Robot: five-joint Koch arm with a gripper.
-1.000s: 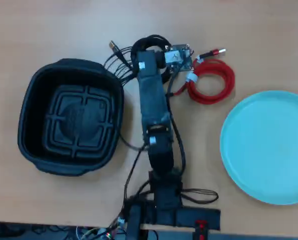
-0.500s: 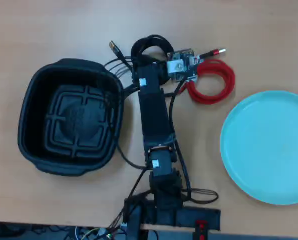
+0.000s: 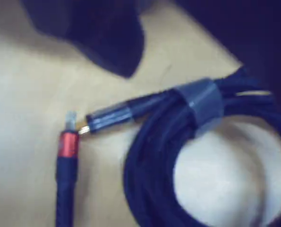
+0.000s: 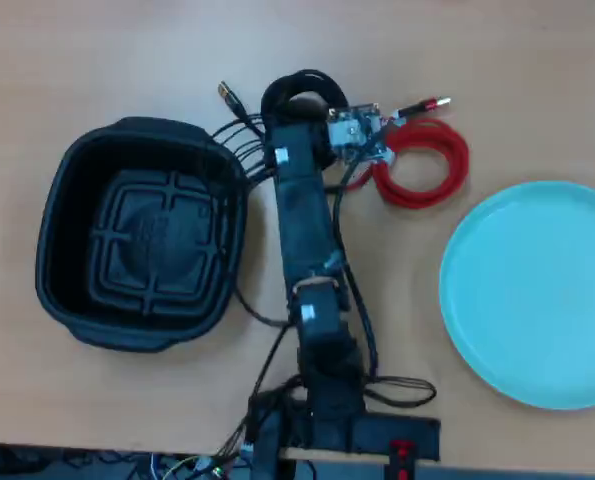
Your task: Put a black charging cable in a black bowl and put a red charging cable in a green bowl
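In the overhead view the black charging cable [image 4: 295, 84] lies coiled at the top centre, its gold plug [image 4: 226, 95] pointing up-left. My gripper [image 4: 312, 125] hovers over that coil's lower edge, its jaws hidden under the wrist. The red charging cable [image 4: 429, 165] lies coiled just to the right, beside the wrist's camera board. The black bowl [image 4: 67, 180] stands at the left and the green bowl [image 4: 537, 295] at the right, both holding nothing. The dim wrist view shows a dark-looking coil [image 3: 149, 156] bound by a pale tie [image 3: 201, 99], with a red-collared plug [image 3: 67, 144] beside it.
The arm's base [image 4: 332, 420] sits at the table's near edge, with loose black wires [image 4: 247, 150] running between the arm and the black bowl's rim. A dark blurred shape [image 3: 102, 38] fills the top of the wrist view.
The wrist and forearm have shifted slightly over the black coil. Neither cable nor either bowl has moved.
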